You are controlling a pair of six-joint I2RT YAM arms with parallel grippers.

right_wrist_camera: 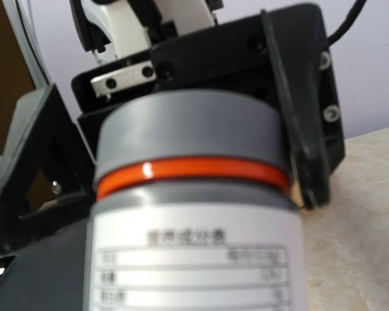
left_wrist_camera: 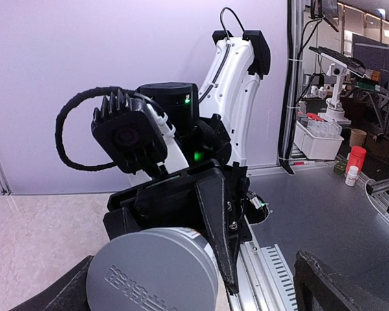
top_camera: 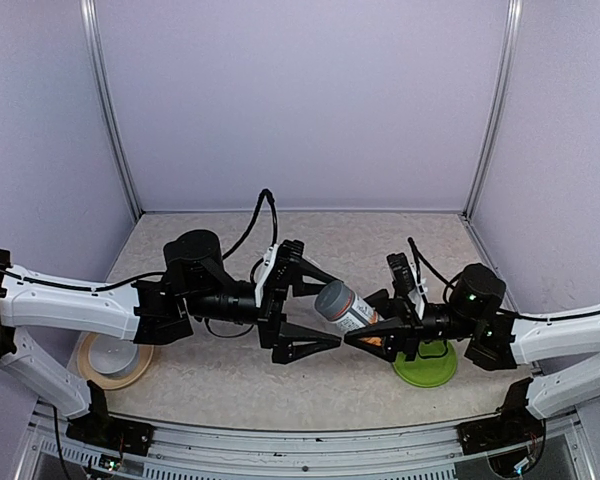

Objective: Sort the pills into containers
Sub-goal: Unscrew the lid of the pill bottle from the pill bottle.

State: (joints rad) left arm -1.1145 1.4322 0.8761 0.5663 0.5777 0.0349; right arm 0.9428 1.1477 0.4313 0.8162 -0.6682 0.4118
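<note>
A gray bottle (top_camera: 348, 312) with a white-and-orange label is held off the table, tilted, with my right gripper (top_camera: 367, 324) shut on its body. Its gray cap (top_camera: 330, 298) points at the left arm. My left gripper (top_camera: 335, 311) is open wide, one finger on each side of the cap, apart from it. In the left wrist view the cap (left_wrist_camera: 152, 272) sits low between my left fingers (left_wrist_camera: 330, 285). The bottle (right_wrist_camera: 191, 259) fills the right wrist view and hides the right fingers. No pills show in any view.
A flat green plate (top_camera: 427, 367) lies under the right wrist. A white bowl on a tan plate (top_camera: 113, 358) sits at the near left beside the left arm. Lilac walls close the back and sides; a metal rail runs along the near edge.
</note>
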